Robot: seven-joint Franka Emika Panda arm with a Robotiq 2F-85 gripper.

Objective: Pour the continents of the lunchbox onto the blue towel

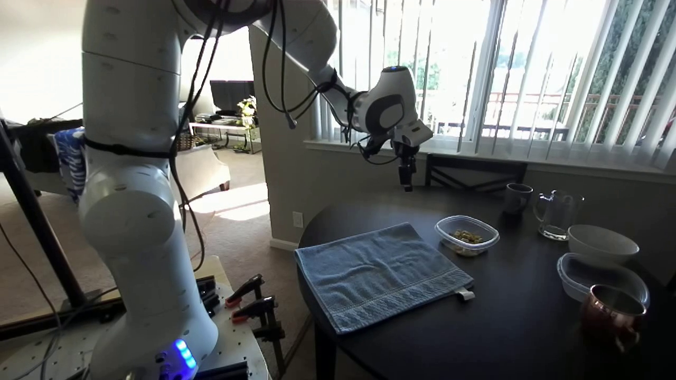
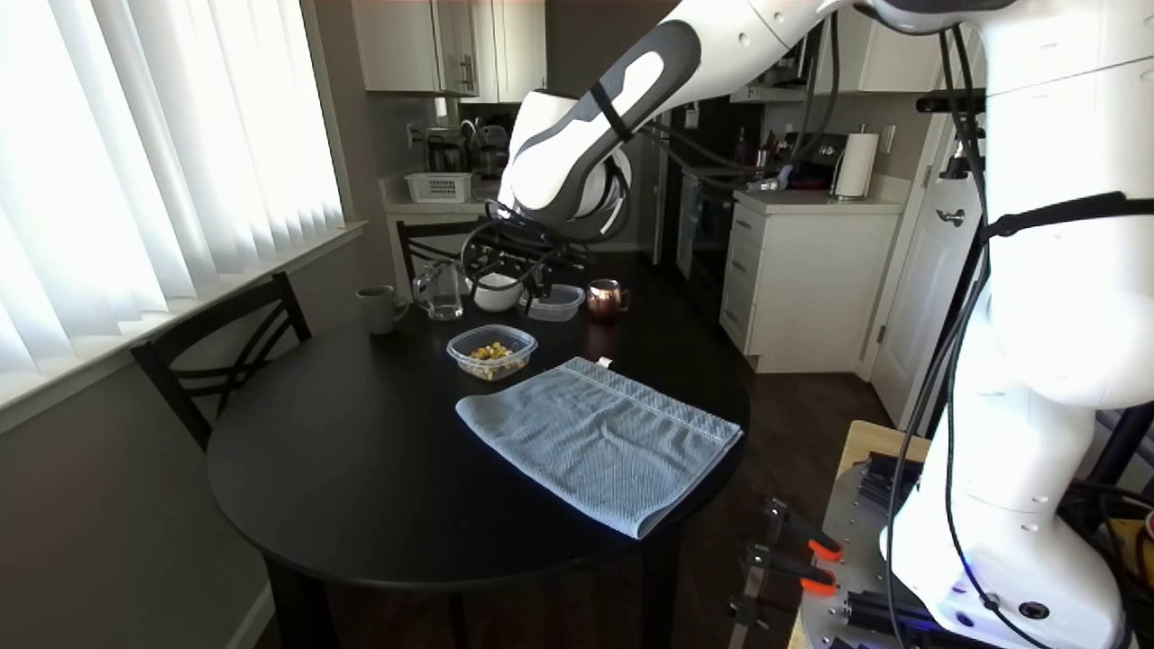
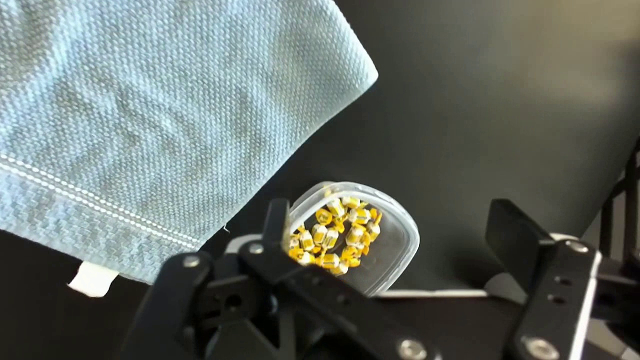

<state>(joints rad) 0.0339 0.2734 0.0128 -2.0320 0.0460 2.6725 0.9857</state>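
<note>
The blue towel lies spread, presumably to catch the yellow pieces, and the lunchbox stands just to its right in an exterior view; over the table hangs the gripper, jaws apart, grasping nothing, its height hard to judge.

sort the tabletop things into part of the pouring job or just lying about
For the job:
transparent rounded plastic lunchbox
small yellow-and-white pieces inside
folded blue cloth towel

Lying about:
grey cylindrical mug
transparent glass mug
round white bowl
transparent oval plastic tub
shiny copper-coloured mug
</note>
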